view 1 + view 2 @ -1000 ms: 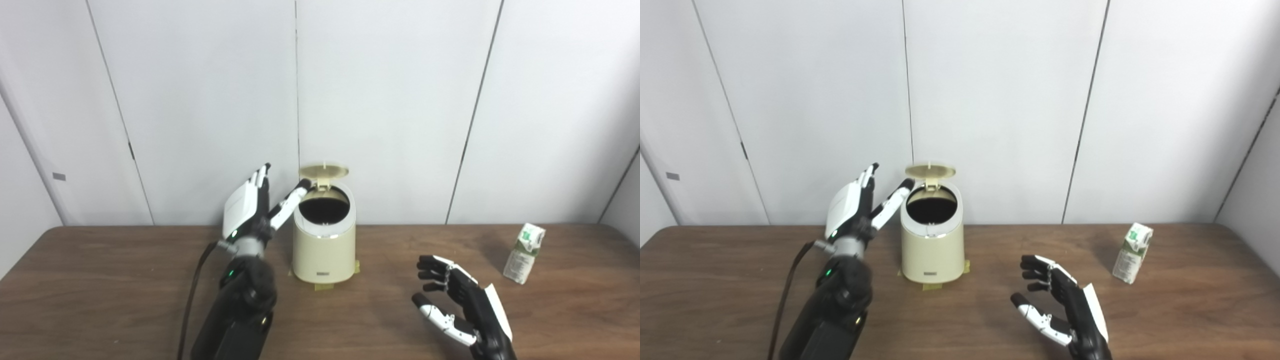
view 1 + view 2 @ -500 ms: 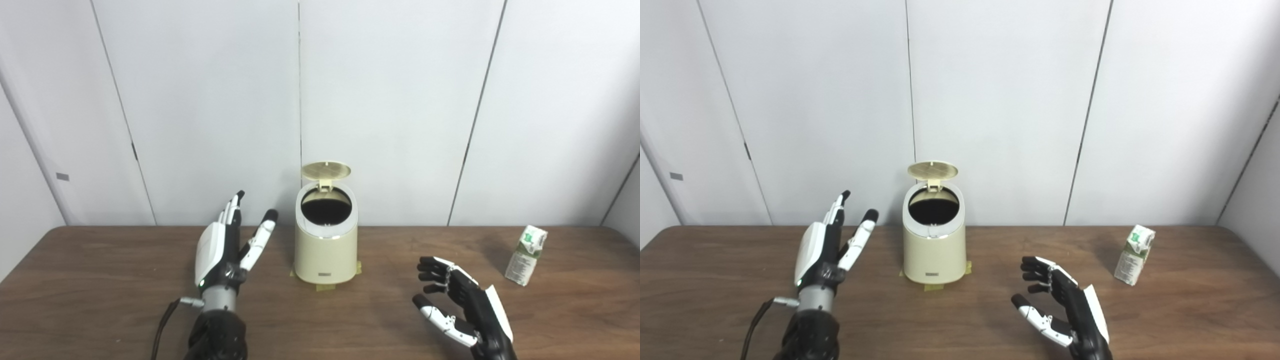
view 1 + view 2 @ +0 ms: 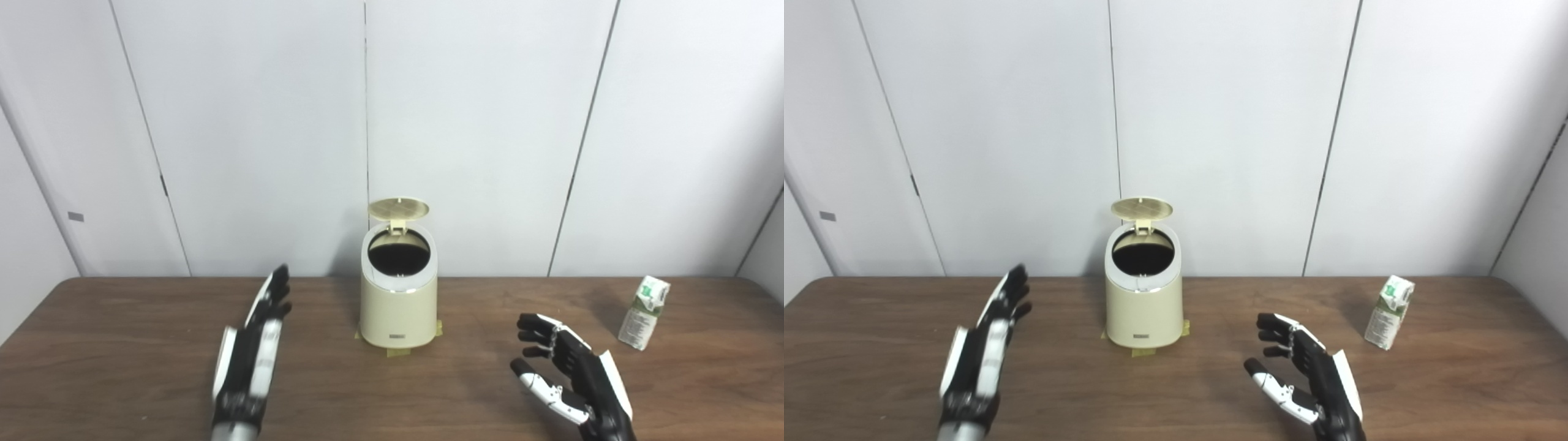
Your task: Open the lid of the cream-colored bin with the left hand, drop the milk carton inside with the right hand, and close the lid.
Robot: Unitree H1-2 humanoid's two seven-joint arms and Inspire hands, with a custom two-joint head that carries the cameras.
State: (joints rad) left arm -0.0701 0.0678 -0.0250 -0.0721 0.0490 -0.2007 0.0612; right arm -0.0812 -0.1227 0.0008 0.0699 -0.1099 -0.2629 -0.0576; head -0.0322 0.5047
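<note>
The cream-colored bin (image 3: 399,304) stands at the table's back middle, its round lid (image 3: 399,209) tipped up at the rear and the dark inside showing. The white and green milk carton (image 3: 644,312) stands upright at the far right, also seen in the right eye view (image 3: 1389,312). My left hand (image 3: 251,360) is open and empty, fingers stretched out, high over the table left of the bin and apart from it. My right hand (image 3: 566,374) is open and empty, fingers curled, front right of the bin and well left of the carton.
The brown wooden table (image 3: 122,343) runs the full width. Yellow tape tabs (image 3: 397,351) stick out under the bin's base. A white panelled wall stands right behind the bin.
My left hand has left the bin's rim and pulled back toward the front edge at nearly the same height, thumb drawn in toward the fingers. The lid stays up. My right hand has barely shifted. The carton has not moved.
</note>
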